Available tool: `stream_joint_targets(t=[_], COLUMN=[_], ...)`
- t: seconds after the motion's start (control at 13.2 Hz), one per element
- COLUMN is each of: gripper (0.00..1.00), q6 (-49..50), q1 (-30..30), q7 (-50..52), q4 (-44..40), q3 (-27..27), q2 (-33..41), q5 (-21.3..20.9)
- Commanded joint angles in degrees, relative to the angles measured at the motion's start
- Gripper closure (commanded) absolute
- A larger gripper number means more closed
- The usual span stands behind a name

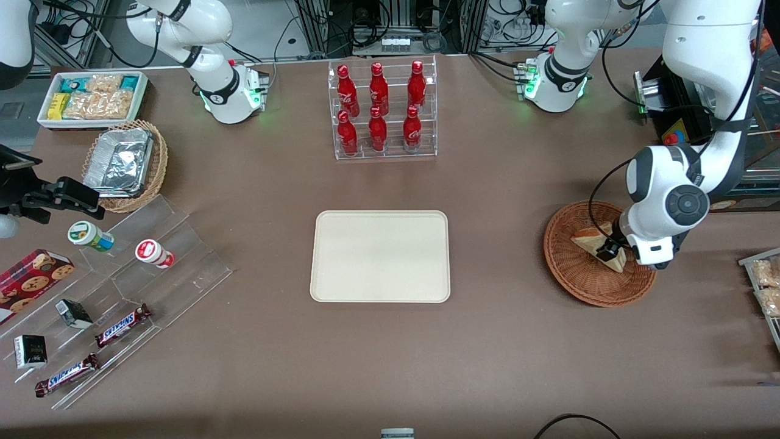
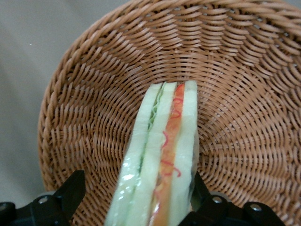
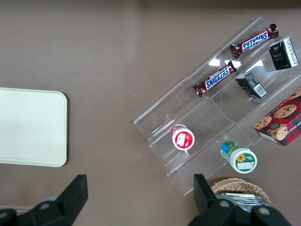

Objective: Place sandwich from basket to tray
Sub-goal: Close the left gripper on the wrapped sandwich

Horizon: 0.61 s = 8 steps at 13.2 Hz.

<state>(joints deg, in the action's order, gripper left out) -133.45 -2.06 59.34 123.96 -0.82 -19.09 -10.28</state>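
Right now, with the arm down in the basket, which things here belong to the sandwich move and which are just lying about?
Part of the job:
sandwich, between the open fingers of the left gripper
reddish-brown basket
cream tray

Lying about:
rack of red bottles
foil container
bin of snack packets
Snickers bars
cookie box

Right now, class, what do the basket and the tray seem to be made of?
Basket, under the gripper and holding the sandwich: woven wicker, reddish-brown, strands visibly interlaced. Tray: smooth matte cream surface, probably plastic or a fibre composite; the look leaves that open.
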Motion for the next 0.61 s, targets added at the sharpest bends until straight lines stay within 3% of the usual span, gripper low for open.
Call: stream_joint_targets(t=[0.0,0.15,0.3,0.53], gripper=[0.12,0.19,0.38,0.56], q6=[-2.25,-2.34,-2.16,-0.5], q1=[0.3,0.04,0.22,0.65], q7=[3.24,3.24,3.24,3.24], q4=[-0.39,-0.74,-0.83,-0.92], q3=[-0.06,-0.15,-0.06,-0.15], q2=[-1.39,-1.39,-1.31,-0.17], q5=[-1.85,-1.41,-1.05,-1.05])
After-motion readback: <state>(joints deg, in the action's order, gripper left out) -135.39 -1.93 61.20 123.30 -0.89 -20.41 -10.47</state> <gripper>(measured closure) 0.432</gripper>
